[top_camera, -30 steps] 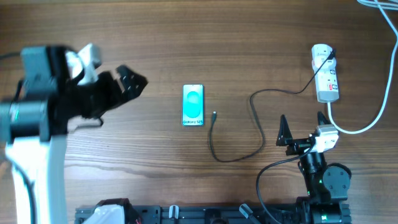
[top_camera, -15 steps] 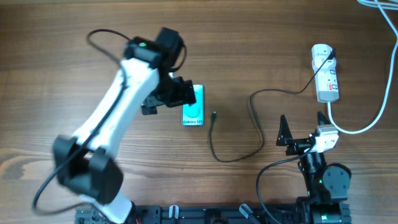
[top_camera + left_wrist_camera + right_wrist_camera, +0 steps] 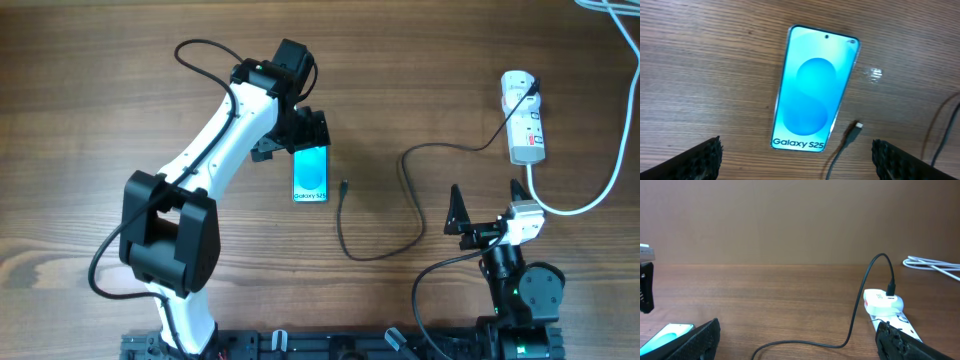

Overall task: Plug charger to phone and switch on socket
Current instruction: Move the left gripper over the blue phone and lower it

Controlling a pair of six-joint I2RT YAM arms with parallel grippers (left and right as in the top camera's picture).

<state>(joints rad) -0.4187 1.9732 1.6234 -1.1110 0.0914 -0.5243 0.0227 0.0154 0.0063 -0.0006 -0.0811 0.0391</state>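
The phone [image 3: 311,178] lies flat at the table's middle, its cyan screen lit, with "Galaxy S25" on its near short edge. It is in the middle of the left wrist view [image 3: 815,95]. My left gripper [image 3: 298,135] hovers open above the phone's far end, its fingertips [image 3: 796,164] wide apart and empty. The charger cable [image 3: 410,215] runs from its black plug in the socket [image 3: 523,120] to a connector [image 3: 344,185] lying just right of the phone, also in the left wrist view [image 3: 858,126]. My right gripper [image 3: 488,205] is open and empty, with the socket [image 3: 890,305] ahead.
A thick white cord [image 3: 600,190] loops from the socket to the right edge of the table and shows in the right wrist view [image 3: 935,266]. The right arm's base and black cables sit at the front right. The table is bare wood.
My left arm has swung from the far left of the table to above the phone. The right arm, the phone, the cable and the socket have not moved.
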